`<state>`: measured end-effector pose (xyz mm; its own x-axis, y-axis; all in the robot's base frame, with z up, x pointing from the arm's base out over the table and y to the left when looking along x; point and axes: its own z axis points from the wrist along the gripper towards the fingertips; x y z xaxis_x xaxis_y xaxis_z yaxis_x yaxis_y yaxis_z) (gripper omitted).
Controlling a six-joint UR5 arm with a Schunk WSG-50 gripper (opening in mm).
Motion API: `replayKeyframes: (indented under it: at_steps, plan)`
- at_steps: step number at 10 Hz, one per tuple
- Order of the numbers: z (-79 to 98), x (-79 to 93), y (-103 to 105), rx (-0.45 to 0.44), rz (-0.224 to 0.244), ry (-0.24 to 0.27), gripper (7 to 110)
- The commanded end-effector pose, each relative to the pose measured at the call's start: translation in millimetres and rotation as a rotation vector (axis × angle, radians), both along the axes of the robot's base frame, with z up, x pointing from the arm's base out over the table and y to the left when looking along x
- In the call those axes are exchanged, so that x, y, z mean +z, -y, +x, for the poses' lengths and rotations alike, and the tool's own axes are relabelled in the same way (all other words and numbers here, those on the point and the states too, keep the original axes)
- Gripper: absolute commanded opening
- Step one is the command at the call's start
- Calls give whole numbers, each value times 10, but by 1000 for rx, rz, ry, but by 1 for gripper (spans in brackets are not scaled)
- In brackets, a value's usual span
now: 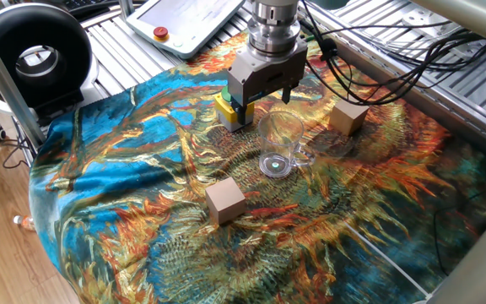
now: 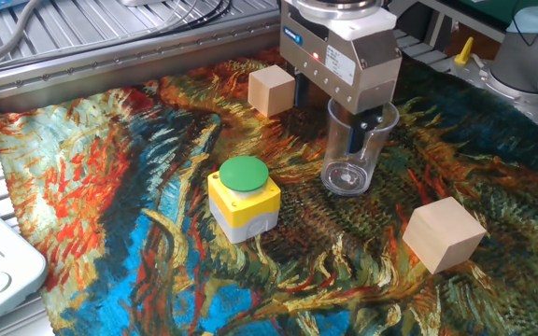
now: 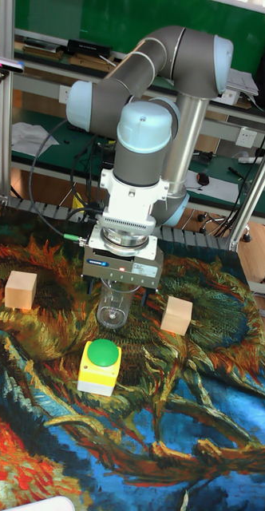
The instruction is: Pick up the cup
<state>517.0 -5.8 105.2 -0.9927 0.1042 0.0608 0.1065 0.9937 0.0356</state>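
Observation:
The cup (image 1: 278, 145) is a clear plastic mug that stands upright on the painted cloth, with its small handle pointing right in one fixed view. It also shows in the other fixed view (image 2: 354, 149) and in the tall fixed view (image 3: 115, 306). My gripper (image 1: 268, 100) hangs open just above and behind its rim. In the other fixed view the gripper (image 2: 339, 105) covers the rim from above, and one dark finger shows through the clear wall. In the tall view the gripper (image 3: 120, 291) has a fingertip on each side of the cup. Nothing is held.
A yellow box with a green button (image 2: 243, 196) stands close to the cup's left. Two wooden cubes (image 2: 271, 90) (image 2: 444, 233) lie on either side. Beyond the cloth are a teach pendant (image 1: 184, 21), a black ring-shaped device (image 1: 36, 55) and loose cables (image 1: 395, 59).

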Motion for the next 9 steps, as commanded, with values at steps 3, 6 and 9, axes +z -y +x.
replayKeyframes:
  at_steps: [3,6,9]
  plan:
    - [13,6,19,-13,-2,0,110]
    - [91,-89,111,-31,-4,9,110]
    - [-121,-58,13,-34,23,5,110]
